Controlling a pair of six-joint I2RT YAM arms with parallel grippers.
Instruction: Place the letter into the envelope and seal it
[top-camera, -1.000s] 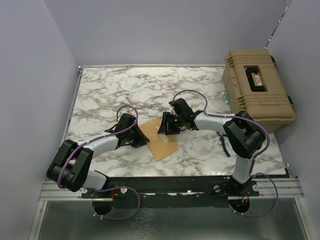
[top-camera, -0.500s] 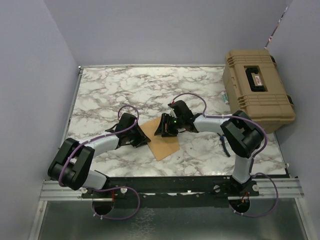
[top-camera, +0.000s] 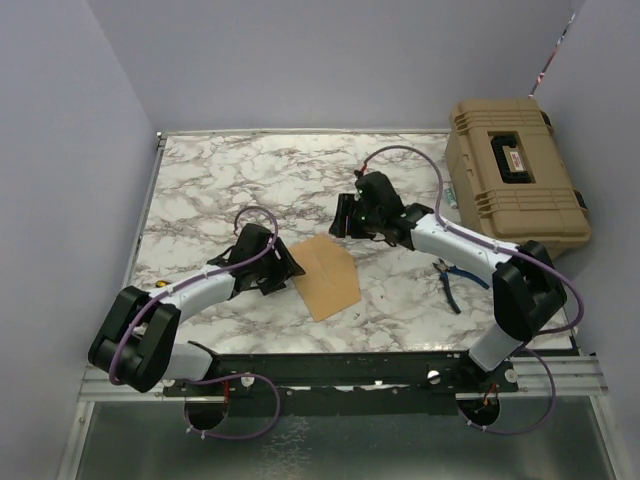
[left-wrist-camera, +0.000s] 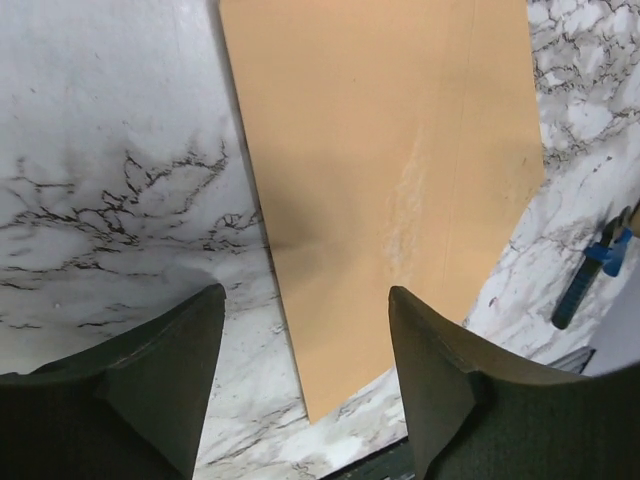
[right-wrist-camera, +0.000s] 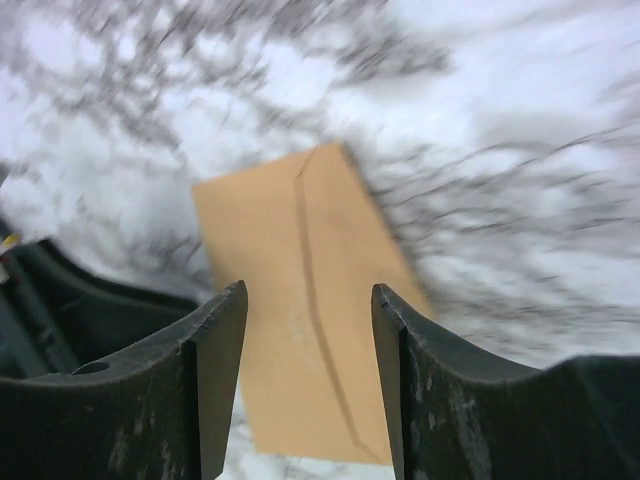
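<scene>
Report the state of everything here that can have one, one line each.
envelope: lying flat on the table; whether it is sealed cannot be told.
letter: not in sight, presumably inside the envelope.
left gripper: open, holding nothing, at the envelope's edge.
right gripper: open, empty, raised above the envelope.
tan case: lid shut.
blue pliers: lying on the table, handles spread.

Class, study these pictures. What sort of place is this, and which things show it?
Probably a robotics lab test cell: left arm and right arm bolted to a metal rail, a marble-patterned table boxed in by plain walls, a tan tool case alongside.
</scene>
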